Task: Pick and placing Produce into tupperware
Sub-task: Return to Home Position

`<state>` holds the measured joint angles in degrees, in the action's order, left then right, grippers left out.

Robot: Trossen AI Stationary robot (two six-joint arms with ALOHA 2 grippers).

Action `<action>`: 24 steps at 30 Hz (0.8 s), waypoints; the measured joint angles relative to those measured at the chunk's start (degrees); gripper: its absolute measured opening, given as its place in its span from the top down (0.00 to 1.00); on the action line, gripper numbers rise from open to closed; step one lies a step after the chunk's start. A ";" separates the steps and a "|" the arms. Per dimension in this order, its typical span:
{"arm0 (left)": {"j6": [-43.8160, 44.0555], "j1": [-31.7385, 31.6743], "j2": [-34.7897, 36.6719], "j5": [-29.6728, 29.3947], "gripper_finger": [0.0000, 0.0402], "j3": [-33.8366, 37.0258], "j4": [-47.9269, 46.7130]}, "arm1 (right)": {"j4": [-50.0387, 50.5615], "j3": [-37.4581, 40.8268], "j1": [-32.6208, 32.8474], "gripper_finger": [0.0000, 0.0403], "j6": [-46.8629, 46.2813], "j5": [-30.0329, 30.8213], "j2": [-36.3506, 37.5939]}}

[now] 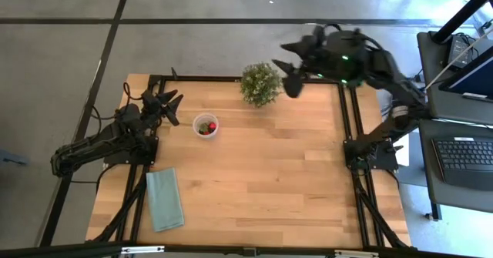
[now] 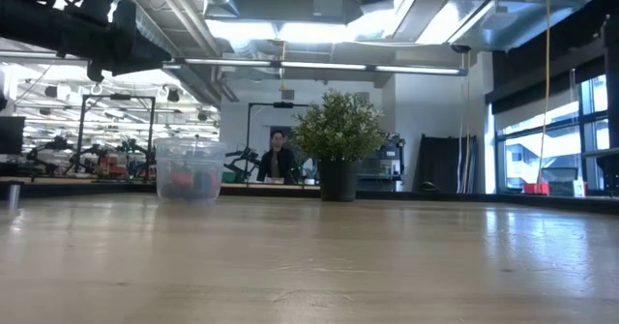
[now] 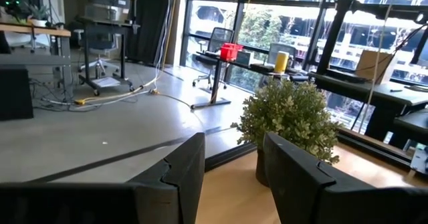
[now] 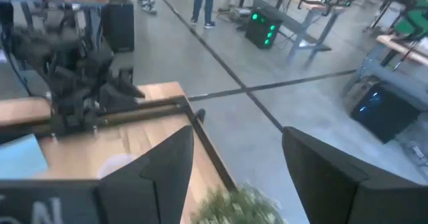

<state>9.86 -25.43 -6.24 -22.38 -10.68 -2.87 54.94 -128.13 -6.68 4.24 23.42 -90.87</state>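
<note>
The clear round tupperware (image 1: 206, 125) stands on its base on the wooden table, left of centre, with red and dark produce pieces (image 1: 205, 127) inside. It also shows in the low view (image 2: 189, 181), with the produce (image 2: 187, 182) behind its wall. My left gripper (image 1: 174, 104) is open and empty, raised near the table's far left corner, left of the tupperware. My right gripper (image 1: 288, 75) is open and empty, raised over the table's far edge beside the potted plant. Each wrist view shows its gripper's own two fingers apart, left (image 3: 231, 177) and right (image 4: 235, 177).
A bushy green potted plant (image 1: 260, 84) stands at the table's far edge, centre. A flat teal cloth (image 1: 165, 199) lies near the front left corner. A laptop desk (image 1: 462, 135) stands beyond the right edge. A person (image 2: 280, 160) shows far behind the table.
</note>
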 joint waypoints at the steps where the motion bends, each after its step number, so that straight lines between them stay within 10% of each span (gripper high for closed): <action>1: -0.01 0.00 0.00 0.01 0.64 0.00 -0.02 | -0.49 2.78 0.24 0.43 0.72 0.12 1.90; 24: -5.62 0.00 0.00 -4.23 0.64 -0.02 -0.02 | -64.42 99.69 -14.73 0.43 5.80 0.11 62.97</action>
<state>4.24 -25.43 -6.24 -26.61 -10.70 -2.89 -9.47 -28.44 -21.41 10.04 23.53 -27.90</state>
